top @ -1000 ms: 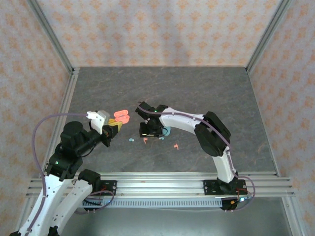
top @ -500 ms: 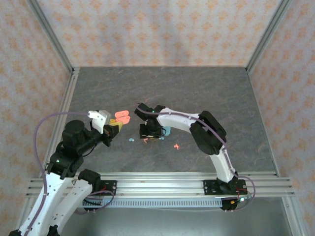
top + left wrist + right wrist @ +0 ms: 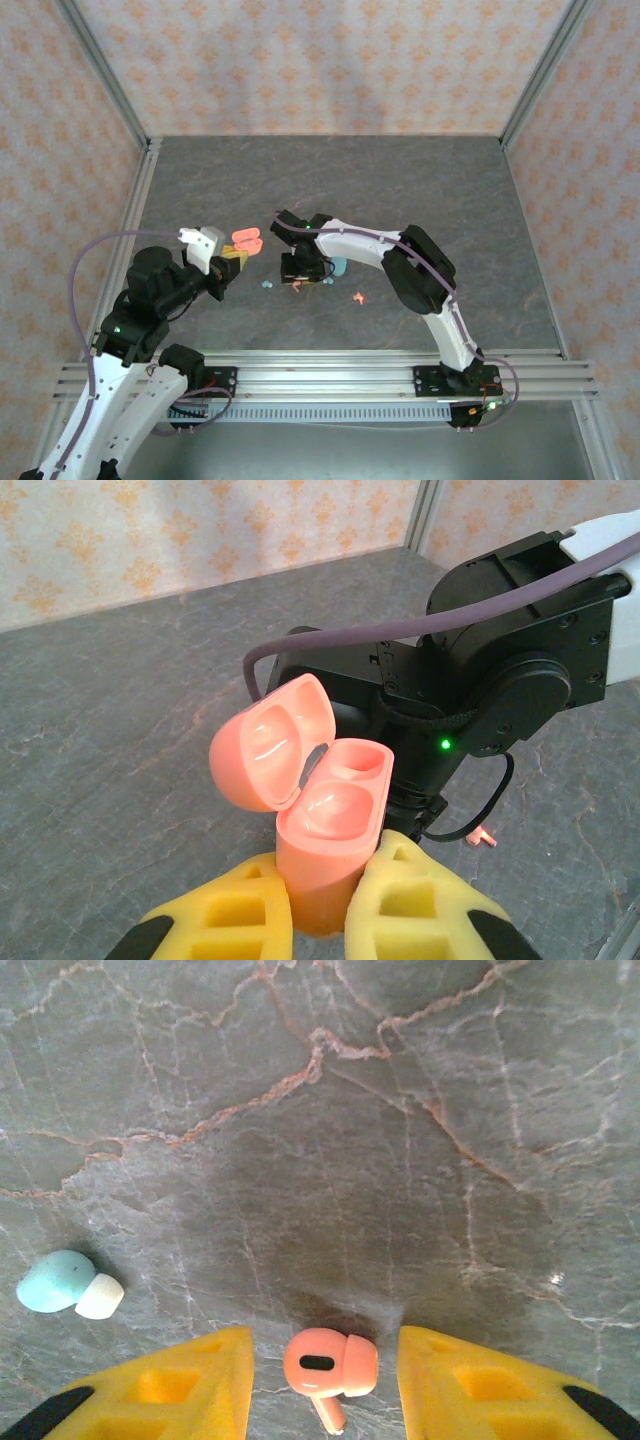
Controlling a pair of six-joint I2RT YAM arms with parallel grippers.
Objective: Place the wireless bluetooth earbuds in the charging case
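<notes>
We find the lower end of the coral case [image 3: 325, 820] showing between the left claw's [image 3: 330, 865] fingers, just above the bottom edge. From overhead, the right arm [image 3: 365, 243] covers part of the teal case [image 3: 339, 266]. The earbuds [image 3: 358, 297] on the desk [image 3: 450, 200] are too small there to tell their orientation.

Open case [image 3: 322, 825] held in left claw [image 3: 325, 880], earbud [image 3: 330, 1362] on worktop [image 3: 350, 1110] between fingers [image 3: 180, 1380] of right claw [image 3: 322, 1365], second earbud [image 3: 62, 1285] leftward.

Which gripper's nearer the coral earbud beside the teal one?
Right. The right gripper hangs open over the coral earbud, straddling it; the left gripper is off to its left, shut on the coral case.
</notes>
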